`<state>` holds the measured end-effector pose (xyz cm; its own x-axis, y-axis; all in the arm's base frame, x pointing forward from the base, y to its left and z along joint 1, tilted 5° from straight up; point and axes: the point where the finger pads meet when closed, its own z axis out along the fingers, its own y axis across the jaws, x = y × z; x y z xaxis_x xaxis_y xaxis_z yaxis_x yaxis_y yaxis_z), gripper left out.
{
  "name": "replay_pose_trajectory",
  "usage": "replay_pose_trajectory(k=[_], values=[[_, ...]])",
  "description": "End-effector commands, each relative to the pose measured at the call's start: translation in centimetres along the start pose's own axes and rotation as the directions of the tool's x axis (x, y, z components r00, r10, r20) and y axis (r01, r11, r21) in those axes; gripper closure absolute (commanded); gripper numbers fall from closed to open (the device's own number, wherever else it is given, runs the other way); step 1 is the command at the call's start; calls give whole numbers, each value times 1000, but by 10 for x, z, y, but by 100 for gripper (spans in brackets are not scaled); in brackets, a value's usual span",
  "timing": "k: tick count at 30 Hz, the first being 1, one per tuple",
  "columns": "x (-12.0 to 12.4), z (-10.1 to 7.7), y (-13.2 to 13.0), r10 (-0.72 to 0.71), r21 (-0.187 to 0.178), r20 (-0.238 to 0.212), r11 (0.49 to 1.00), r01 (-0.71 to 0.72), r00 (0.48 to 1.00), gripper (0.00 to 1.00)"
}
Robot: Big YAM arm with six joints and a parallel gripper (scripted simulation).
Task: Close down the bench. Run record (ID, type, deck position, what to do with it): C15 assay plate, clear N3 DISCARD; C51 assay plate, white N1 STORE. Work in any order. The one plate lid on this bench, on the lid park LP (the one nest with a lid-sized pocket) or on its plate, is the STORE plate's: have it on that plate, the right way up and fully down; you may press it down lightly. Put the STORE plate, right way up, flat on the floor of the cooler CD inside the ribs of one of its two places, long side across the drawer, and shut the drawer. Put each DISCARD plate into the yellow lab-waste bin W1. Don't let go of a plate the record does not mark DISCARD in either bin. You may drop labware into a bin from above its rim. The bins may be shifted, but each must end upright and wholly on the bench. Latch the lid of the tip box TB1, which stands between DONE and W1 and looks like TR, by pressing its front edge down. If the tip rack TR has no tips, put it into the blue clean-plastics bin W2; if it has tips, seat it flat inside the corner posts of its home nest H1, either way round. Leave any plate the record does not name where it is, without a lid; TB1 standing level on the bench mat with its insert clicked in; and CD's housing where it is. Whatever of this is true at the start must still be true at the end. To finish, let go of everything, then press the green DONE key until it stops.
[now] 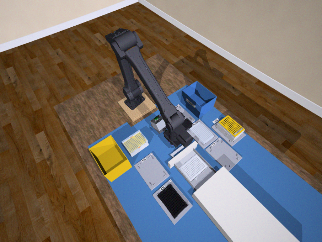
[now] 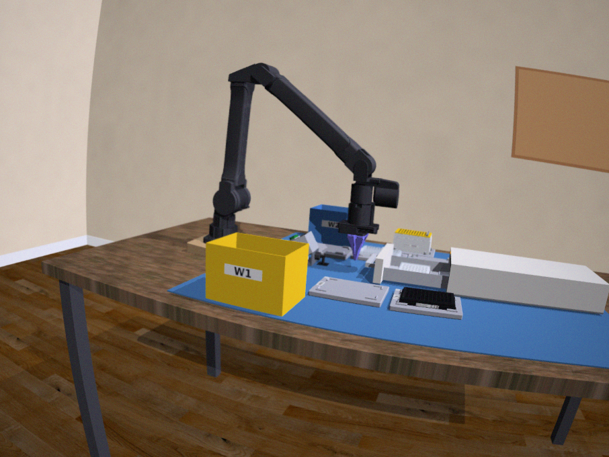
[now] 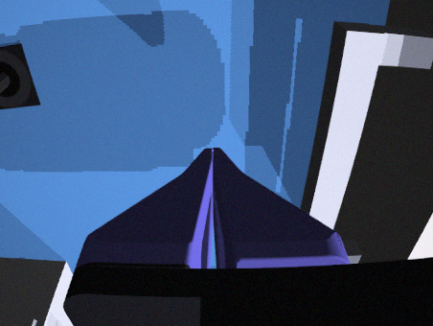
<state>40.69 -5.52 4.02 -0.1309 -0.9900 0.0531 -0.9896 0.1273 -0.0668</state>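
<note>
Jaws pressed together with nothing between them, the gripper (image 2: 357, 255) hangs low over a bare patch of blue mat (image 1: 156, 145). Ahead of the jaws the open drawer's white front panel (image 1: 182, 154) blocks the path (its handle (image 1: 178, 150) just before it). Behind stands the DONE key housing (image 1: 157, 124). To one side the clear plate (image 1: 201, 131) sits close; the other side runs open toward the tip box (image 1: 134, 142).

The arm (image 2: 314, 120) reaches down, gripper (image 2: 357, 255) pinched (holding nothing).
</note>
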Motion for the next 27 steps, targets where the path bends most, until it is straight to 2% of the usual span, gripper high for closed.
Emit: replay_pose_trajectory(k=[1, 3, 4, 11, 13, 21, 27], values=[[5, 3, -5, 7, 8, 3, 1000, -7, 1000, 100], [5, 0, -5, 6, 10, 3, 1000, -6, 1000, 100], [1, -11, -14, 3, 36, 3, 999, -3, 1000, 100], [1, -11, -14, 3, 36, 3, 999, -3, 1000, 100], [6, -11, -26, 8, 42, 3, 999, -8, 1000, 100], [6, -8, -30, 7, 21, 3, 1000, -7, 1000, 100], [6, -11, -41, 7, 31, 3, 999, -7, 1000, 100]])
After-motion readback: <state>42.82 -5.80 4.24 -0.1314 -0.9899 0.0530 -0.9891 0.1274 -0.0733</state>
